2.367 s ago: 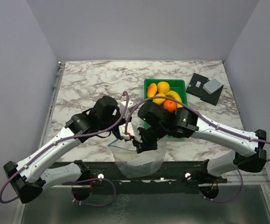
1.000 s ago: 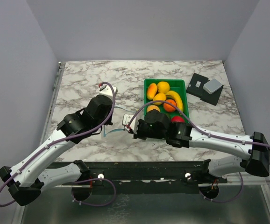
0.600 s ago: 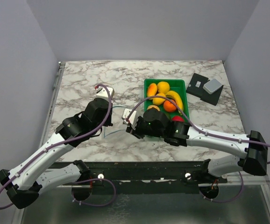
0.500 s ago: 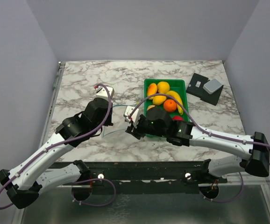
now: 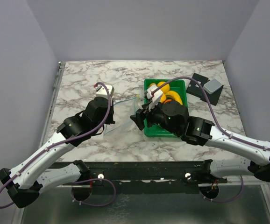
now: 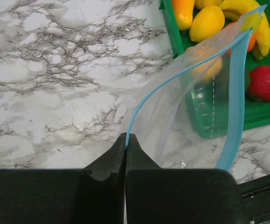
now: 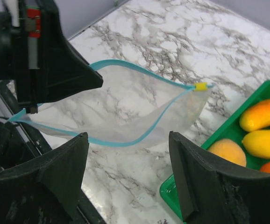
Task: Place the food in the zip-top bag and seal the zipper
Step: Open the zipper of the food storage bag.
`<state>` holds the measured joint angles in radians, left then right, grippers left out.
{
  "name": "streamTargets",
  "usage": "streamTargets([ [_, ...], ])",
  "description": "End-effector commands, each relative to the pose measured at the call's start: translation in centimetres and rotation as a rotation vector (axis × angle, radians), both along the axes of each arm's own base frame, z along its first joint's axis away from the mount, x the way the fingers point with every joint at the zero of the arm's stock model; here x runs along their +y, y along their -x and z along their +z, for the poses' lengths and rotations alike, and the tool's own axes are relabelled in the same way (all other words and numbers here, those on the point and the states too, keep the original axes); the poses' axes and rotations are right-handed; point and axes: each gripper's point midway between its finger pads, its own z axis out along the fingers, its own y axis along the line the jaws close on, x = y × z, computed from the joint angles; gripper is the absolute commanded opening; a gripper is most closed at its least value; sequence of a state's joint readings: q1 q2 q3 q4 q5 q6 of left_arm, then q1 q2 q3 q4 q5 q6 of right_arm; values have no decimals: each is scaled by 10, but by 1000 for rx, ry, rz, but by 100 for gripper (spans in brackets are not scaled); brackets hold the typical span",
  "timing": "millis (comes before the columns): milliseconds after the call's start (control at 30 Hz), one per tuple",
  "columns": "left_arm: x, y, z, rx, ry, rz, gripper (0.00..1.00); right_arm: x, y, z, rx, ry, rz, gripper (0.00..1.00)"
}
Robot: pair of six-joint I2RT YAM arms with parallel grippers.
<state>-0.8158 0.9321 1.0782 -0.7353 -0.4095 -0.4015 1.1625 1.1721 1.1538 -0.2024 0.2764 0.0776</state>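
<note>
The clear zip-top bag hangs stretched in the air between my arms, its mouth gaping toward the right wrist camera. My left gripper is shut on one side of the blue zipper. A yellow slider sits at the strip's far end. My right gripper stands open and empty just in front of the bag's mouth, beside the green tray. The food lies in that tray: orange-yellow fruits and a red one.
A black plate carrying a grey block lies at the back right of the marble table. The table's dark front rail runs under both arms. The left arm is close to the right gripper's left side.
My right gripper has opened, let go of the bag and moved back toward the tray. My left gripper has carried the bag away from the front edge, still shut on the zipper.
</note>
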Motion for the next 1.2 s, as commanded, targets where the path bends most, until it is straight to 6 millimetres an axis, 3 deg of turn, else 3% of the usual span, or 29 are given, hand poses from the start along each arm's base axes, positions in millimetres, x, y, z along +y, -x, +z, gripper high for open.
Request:
streamTargets([
  [0, -5, -4, 6, -18, 62, 28, 0, -20, -16, -13, 186, -62, -253, 75],
  [233, -8, -6, 8, -27, 119, 57, 0, -13, -21, -25, 315, -164, -361, 74],
  [467, -10, -6, 1, -18, 156, 76, 0, 1, -38, -28, 342, -203, -447, 69],
  [667, -4, -6, 7, -45, 180, 105, 0, 8, -52, -35, 364, -190, -528, 62],
  [933, -4, -4, 9, -49, 193, 102, 0, 15, -54, -63, 416, -176, -557, 56],
  [1167, -5, -4, 10, -52, 200, 96, 0, 25, -60, -66, 424, -178, -559, 51],
])
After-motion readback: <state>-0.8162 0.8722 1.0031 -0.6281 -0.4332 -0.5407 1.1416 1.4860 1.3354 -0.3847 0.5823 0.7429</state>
